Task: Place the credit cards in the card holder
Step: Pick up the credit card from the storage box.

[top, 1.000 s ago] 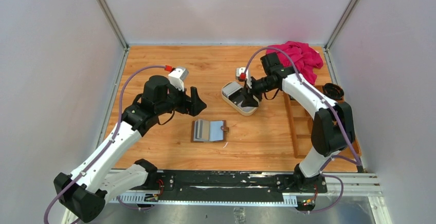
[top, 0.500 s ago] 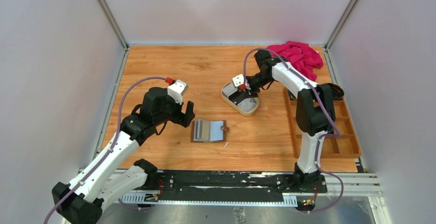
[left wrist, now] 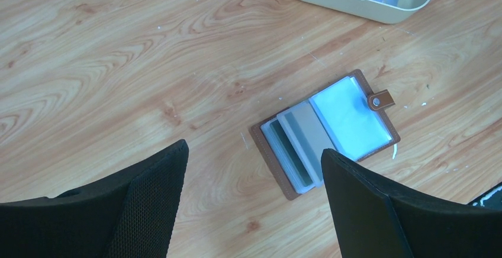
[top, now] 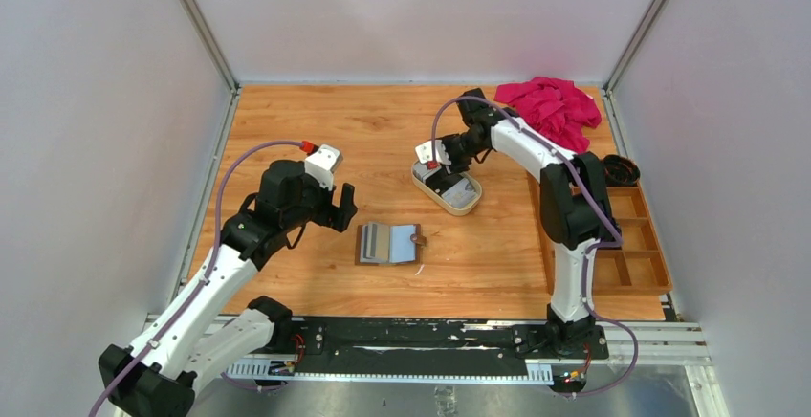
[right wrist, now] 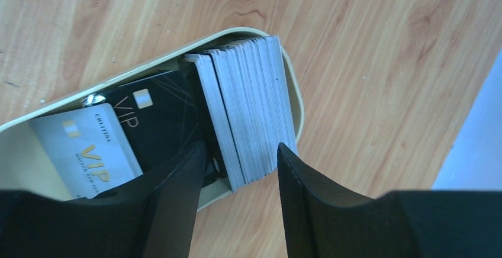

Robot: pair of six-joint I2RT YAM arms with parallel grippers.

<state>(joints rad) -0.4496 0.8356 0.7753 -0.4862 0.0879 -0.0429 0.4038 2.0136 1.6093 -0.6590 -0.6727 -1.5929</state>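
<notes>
Card holder (top: pixel 389 243) is laid open on the tabletop, mid-width, toward the near edge. Left gripper (left wrist: pixel 253 150) is held just left of it, fingers spread wide, nothing grasped. Credit cards (right wrist: pixel 251 110) are stood on edge in the cream tray (top: pixel 463 207). Right gripper (right wrist: pixel 240 151) fingers are still above them; they are not clamped.

Right gripper (right wrist: pixel 237 163): moved left, lower over cream tray (top: pixel 471 205); jaws narrowed above credit cards (right wrist: pixel 254 110). Left gripper (top: pixel 344 208): withdrawn leftward.
</notes>
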